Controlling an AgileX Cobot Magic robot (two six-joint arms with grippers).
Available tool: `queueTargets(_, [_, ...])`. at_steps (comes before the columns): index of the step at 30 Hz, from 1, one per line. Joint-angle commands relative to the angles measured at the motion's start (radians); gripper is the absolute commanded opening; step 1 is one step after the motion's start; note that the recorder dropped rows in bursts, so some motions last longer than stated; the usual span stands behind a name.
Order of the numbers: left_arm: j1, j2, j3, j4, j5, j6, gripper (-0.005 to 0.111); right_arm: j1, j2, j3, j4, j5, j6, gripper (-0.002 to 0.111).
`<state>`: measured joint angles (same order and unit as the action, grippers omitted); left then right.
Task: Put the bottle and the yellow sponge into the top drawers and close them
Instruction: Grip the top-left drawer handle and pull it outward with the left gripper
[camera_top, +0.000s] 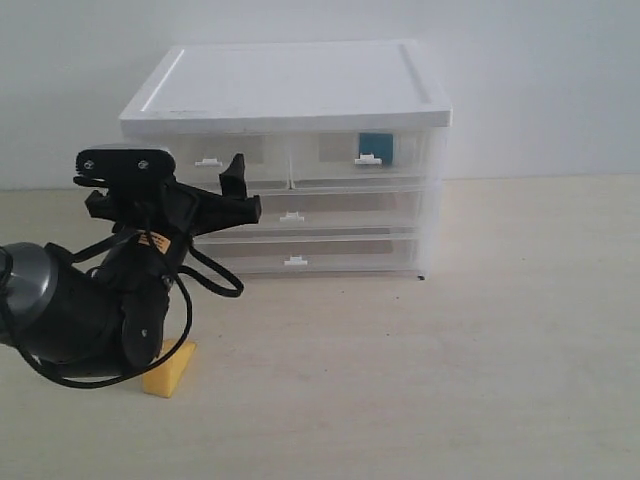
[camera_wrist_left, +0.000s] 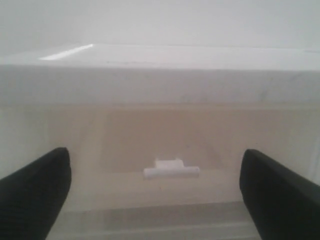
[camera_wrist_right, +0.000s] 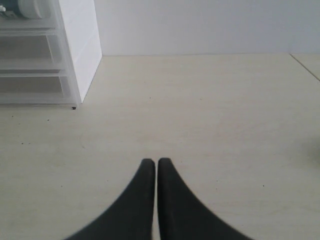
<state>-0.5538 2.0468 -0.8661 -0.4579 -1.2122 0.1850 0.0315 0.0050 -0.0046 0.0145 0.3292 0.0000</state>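
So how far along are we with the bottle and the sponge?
Done: the bottle sits inside the right top drawer, which looks closed. In hand: the open left gripper faces the handle of the left top drawer, which is not yet pulled out. Left: the yellow sponge lies on the table; it must go in, then the drawer must be closed.

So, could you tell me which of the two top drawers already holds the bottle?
The right top drawer: the teal-blue label of the bottle shows through its clear front. The left top drawer shows nothing of that colour.
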Motion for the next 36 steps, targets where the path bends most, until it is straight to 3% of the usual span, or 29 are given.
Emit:
queueTargets(1, [0.004,0.02,-0.031,0.007,-0.009,-0.009,0.083,0.0,-0.005,0.005,0.002,-0.007,0.0,0.0])
queueTargets(7, [0.026,0.02,-0.053,0.007,-0.009,0.003,0.083,0.0,-0.005,0.005,0.002,-0.007,0.0,0.0])
queueTargets(9, [0.026,0.02,-0.053,0.007,-0.009,0.003,0.075,0.0,-0.005,0.005,0.002,-0.007,0.0,0.0])
queueTargets(10, [0.026,0.02,-0.053,0.007,-0.009,0.003,0.065,0.0,-0.005,0.005,0.002,-0.007,0.0,0.0])
queueTargets(12, [0.026,0.02,-0.053,0.007,-0.009,0.003,0.034,0.0,-0.005,0.005,0.002,-0.007,0.0,0.0])
queueTargets(13, [0.026,0.02,-0.053,0.007,-0.009,0.003,0.013,0.0,-0.005,0.005,0.002,-0.007,0.0,0.0])
queueTargets(14, [0.026,0.02,-0.053,0.007,-0.009,0.012,0.005,0.0,-0.005,0.005,0.002,-0.007,0.0,0.0])
queueTargets(23, [0.017,0.015,-0.034,0.003,-0.009,0.013,0.004,0.0,-0.005,0.005,0.002,-0.007,0.0,0.0])
queueTargets(36, [-0.049,-0.121,0.139,-0.06,-0.009,0.014,0.004,0.0,-0.005,0.005,0.002,-0.007,0.0,0.0])
